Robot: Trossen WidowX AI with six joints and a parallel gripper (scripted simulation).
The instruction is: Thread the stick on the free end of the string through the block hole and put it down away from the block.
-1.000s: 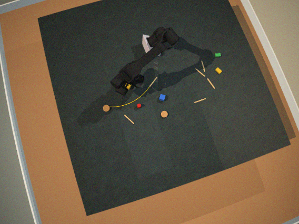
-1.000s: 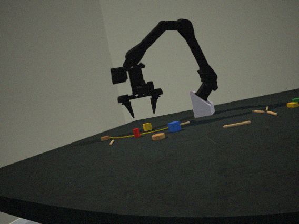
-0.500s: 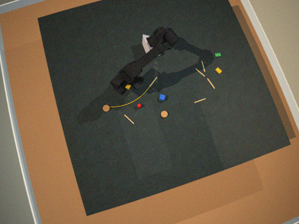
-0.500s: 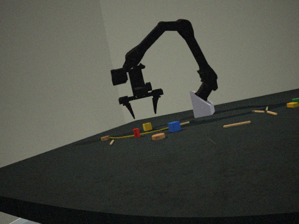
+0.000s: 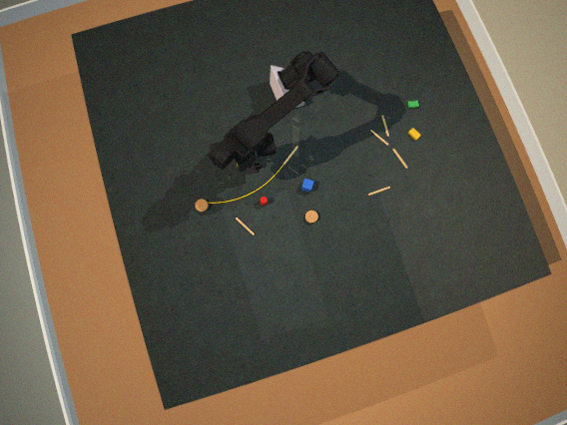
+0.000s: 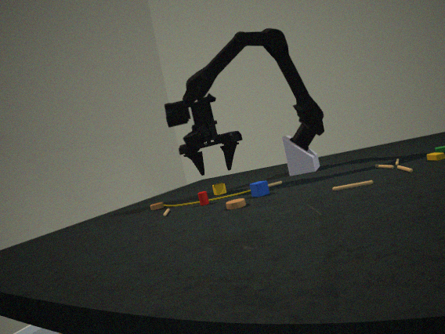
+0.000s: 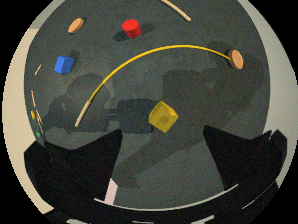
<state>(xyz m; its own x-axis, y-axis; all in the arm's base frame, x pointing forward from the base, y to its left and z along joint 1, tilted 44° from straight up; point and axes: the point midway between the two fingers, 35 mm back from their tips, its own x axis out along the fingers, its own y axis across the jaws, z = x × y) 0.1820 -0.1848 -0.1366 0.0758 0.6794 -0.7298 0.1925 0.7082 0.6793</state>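
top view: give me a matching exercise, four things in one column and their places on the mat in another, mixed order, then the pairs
Things:
1. red piece
2. green block
3. blue block
4. gripper

Places:
A. far right, beyond a yellow block
B. just under the yellow string, right of the button it is tied to
C. open, above the table, holding nothing
D. above the lone button, below the string's stick

Pairs: 1-B, 2-A, 3-D, 4-C
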